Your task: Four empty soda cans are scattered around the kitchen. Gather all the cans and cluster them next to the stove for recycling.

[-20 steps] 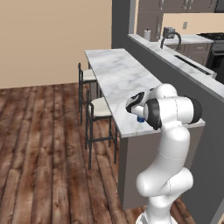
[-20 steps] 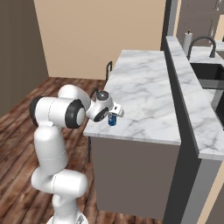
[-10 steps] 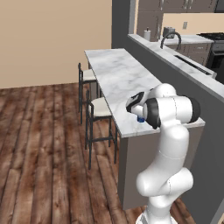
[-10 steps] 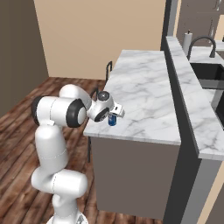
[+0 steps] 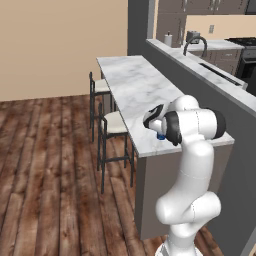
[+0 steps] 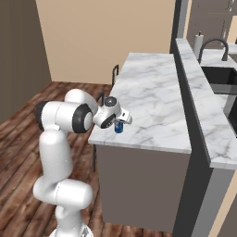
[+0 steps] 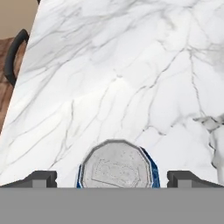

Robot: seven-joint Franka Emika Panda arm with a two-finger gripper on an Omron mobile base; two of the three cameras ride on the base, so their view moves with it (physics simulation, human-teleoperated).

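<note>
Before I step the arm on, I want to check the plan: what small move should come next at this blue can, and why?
Probably lower the hand a little further, then close. In the hand view the open gripper sits above the can's silvery top, one fingertip on each side with gaps to spare. The can stands upright on the marble counter near its front edge, just under the hand.

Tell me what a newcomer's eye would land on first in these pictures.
First the white arm, bent over the near corner of the long marble counter. Next its open gripper, poised above a small blue can with a silvery top that stands upright near the counter's edge, one fingertip on each side of it in the hand view. Bar stools line the counter's left side over the wood floor.
</note>
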